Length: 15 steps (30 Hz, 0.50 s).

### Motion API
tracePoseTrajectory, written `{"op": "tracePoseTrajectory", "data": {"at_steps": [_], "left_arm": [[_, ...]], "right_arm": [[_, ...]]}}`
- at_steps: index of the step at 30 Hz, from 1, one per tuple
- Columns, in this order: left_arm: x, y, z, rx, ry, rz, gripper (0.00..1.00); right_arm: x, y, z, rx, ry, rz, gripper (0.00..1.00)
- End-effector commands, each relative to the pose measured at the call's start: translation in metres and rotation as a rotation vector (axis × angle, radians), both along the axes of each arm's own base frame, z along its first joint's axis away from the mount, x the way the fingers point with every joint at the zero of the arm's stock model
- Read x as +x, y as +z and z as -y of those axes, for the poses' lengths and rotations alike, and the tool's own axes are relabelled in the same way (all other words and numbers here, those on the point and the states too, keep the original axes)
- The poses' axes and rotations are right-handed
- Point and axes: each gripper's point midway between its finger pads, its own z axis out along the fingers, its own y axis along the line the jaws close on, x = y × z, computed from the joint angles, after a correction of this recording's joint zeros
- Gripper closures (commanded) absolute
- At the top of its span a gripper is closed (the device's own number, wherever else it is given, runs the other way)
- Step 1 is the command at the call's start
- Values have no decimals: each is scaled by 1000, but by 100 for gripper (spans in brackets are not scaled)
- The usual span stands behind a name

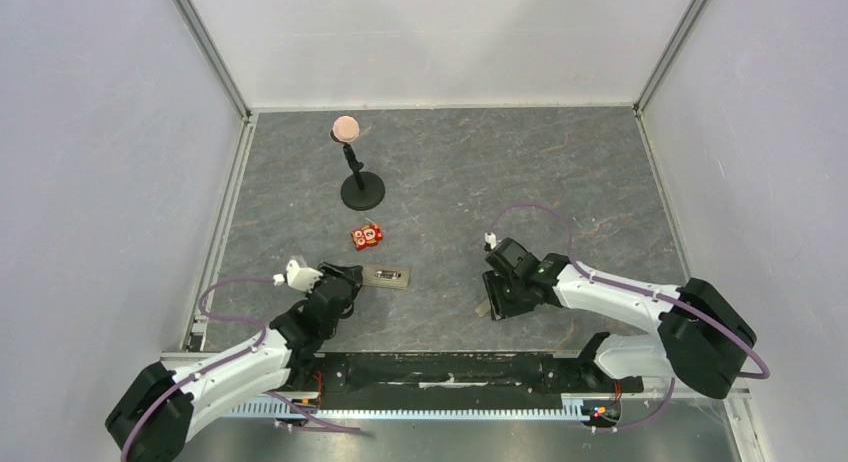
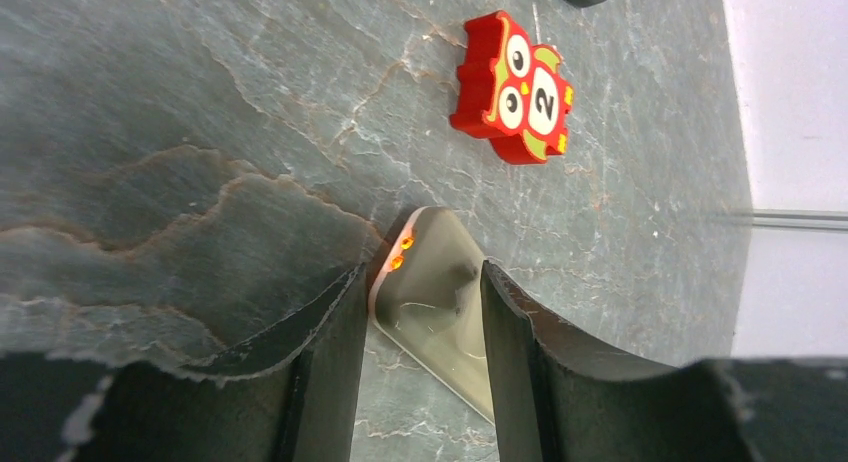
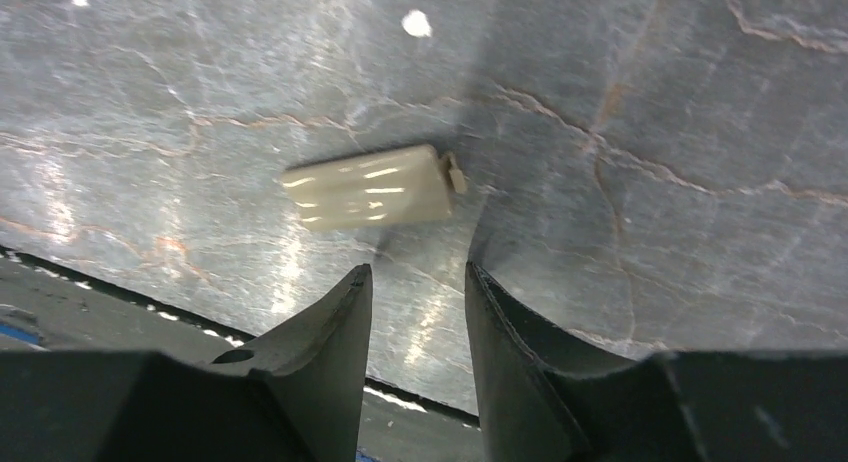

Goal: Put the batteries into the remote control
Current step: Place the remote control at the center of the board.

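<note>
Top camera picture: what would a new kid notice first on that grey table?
Probably the red owl gadget, bright against the grey table, in the middle just beyond the remote control. Next, the black stand with a round pinkish top, standing alone toward the far side. Then the left gripper at the remote control and the right gripper by a small beige cover, both near the front edge.

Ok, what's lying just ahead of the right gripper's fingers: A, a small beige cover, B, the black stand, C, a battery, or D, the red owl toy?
A: the right wrist view shows the small beige cover lying flat just beyond the right gripper, with nothing between its fingers.
</note>
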Motion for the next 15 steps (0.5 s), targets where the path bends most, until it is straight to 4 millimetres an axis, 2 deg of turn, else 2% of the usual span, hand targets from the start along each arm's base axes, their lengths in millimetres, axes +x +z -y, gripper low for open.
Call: {"op": "tracePoseTrajectory", "data": {"at_steps": [1, 8, 15], "left_arm": [[-6, -3, -25, 92, 91, -45, 48], [-17, 18, -51, 157, 209, -116, 48], [-17, 33, -56, 192, 242, -151, 49]], "right_arm": [[4, -8, -17, 49, 6, -11, 59], [20, -6, -40, 100, -5, 5, 61], [37, 11, -52, 152, 17, 91, 60]]}}
